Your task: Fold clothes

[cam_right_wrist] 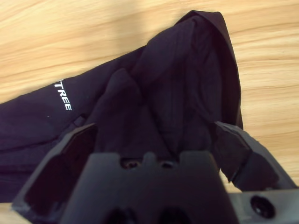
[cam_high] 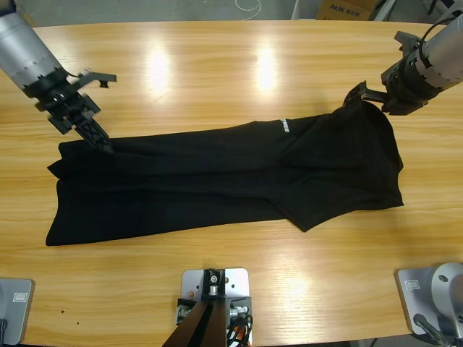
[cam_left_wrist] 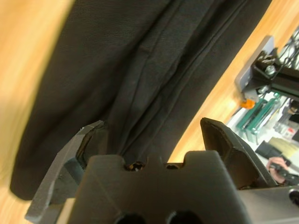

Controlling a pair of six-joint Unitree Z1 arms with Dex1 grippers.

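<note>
The clothes are one pair of black trousers [cam_high: 217,177] lying flat and long across the middle of the wooden table [cam_high: 217,65], its white printed label [cam_high: 283,127] near the far edge. My left gripper [cam_high: 100,142] hovers above the trousers' far left corner. In the left wrist view it [cam_left_wrist: 149,126] stands open, with folds of the black trousers [cam_left_wrist: 140,70] running between the jaws. My right gripper [cam_high: 359,95] is at the bunched far right end. In the right wrist view it [cam_right_wrist: 154,128] is open astride a raised hump of the trousers [cam_right_wrist: 187,74], the label [cam_right_wrist: 62,95] to its left.
Bare wood lies beyond the trousers and in front of them. A cardboard box [cam_high: 347,9] and a white cable [cam_high: 249,9] sit off the table's far edge. In the left wrist view, stand hardware and clutter [cam_left_wrist: 266,84] show past the table's edge.
</note>
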